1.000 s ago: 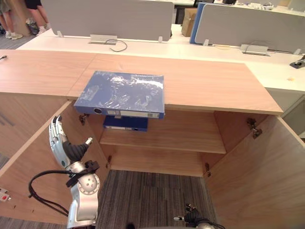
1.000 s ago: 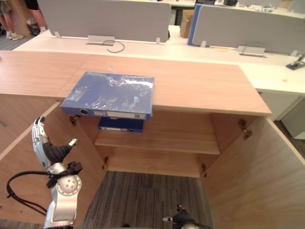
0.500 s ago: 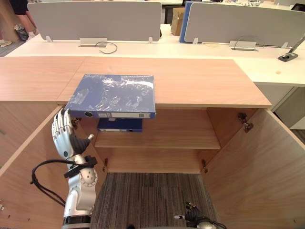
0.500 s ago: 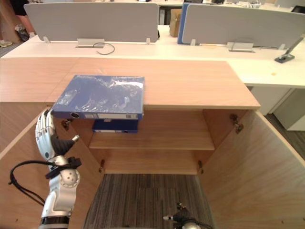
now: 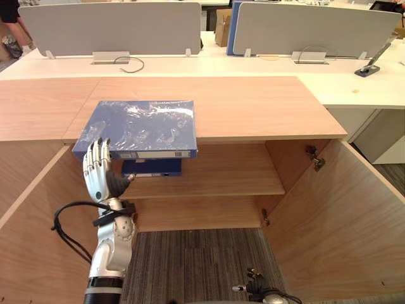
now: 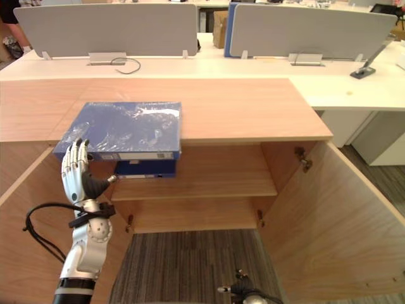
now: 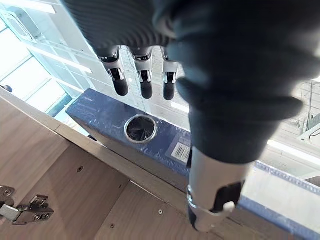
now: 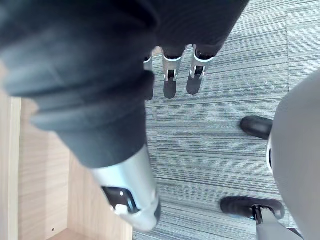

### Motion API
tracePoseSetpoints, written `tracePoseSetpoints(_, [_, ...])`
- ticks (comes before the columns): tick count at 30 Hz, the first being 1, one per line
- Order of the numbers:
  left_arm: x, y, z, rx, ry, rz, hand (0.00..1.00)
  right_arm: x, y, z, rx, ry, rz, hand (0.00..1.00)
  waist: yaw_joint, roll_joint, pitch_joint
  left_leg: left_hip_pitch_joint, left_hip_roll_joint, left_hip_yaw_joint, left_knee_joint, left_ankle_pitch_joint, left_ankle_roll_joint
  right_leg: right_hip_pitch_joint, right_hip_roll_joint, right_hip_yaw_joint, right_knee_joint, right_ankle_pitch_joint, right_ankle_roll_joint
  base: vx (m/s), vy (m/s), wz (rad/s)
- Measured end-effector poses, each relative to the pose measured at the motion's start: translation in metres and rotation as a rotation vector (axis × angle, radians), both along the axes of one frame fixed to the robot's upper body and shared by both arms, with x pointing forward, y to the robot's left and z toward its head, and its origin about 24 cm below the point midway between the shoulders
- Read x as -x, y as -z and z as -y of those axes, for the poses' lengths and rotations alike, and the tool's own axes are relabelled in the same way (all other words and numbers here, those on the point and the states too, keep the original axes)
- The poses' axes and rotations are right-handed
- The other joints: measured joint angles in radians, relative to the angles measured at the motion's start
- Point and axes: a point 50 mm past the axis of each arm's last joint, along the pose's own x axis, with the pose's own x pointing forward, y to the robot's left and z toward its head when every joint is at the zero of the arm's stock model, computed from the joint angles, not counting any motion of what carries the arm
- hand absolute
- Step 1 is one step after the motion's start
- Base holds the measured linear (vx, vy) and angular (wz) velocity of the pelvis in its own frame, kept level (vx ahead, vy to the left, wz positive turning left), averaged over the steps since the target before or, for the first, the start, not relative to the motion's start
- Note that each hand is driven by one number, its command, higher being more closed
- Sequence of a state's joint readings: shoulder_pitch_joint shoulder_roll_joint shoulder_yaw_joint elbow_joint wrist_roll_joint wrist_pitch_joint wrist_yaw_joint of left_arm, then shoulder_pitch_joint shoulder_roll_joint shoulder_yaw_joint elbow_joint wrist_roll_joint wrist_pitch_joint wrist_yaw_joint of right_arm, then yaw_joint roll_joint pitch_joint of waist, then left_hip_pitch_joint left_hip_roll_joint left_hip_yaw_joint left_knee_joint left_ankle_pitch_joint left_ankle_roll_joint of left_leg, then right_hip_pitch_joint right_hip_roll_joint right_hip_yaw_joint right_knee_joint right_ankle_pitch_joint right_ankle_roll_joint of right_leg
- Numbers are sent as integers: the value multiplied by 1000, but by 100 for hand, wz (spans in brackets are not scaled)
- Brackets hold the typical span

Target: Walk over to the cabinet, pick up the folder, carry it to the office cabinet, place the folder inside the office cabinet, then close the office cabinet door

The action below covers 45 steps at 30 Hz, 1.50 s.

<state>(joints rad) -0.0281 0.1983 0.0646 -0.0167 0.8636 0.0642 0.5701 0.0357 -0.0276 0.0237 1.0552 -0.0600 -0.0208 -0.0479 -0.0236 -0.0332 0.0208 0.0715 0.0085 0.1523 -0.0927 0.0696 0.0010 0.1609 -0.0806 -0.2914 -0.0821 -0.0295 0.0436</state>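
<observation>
The folder has a glossy, crinkled clear plastic wrap and a shiny metal ring in its spine. The cabinet is matt pale wood grain with metal hinges; the floor is ribbed grey carpet

Head stereo pair: high, looking down front-on at open light-wood cabinet; both eyes share its top, shelves, doors. Left wrist camera: very close, facing up at blue plastic-wrapped folder spine on top's front edge. Right wrist camera: facing down at grey striped carpet.

I am operating in an open-plan office. I see white desks with grey divider screens, a low wooden cabinet and grey carpet.
</observation>
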Motion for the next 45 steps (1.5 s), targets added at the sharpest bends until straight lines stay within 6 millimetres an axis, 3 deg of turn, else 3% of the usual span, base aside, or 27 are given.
tracePoseSetpoints(9, [-7,0,-4,-32,6,-25,0,0,0,1,2,0,1,0,-12,4,-3,1,2,14,0,0,0,-4,2,15,0,5,-2,-25,6,-4])
tracePoseSetpoints(28, [-24,-27,-4,-123,78,26,0,0,0,4,7,2,-1,0,-37,17,-12,5,2,27,0,0,0,-8,0,25,-1,15,-1,-28,7,-2])
tracePoseSetpoints(45, [-25,-28,2,-138,124,31,0,1,0,8,15,2,-5,0,-40,25,-15,5,3,27,0,0,0,-8,1,25,-1,15,-1,-6,0,0])
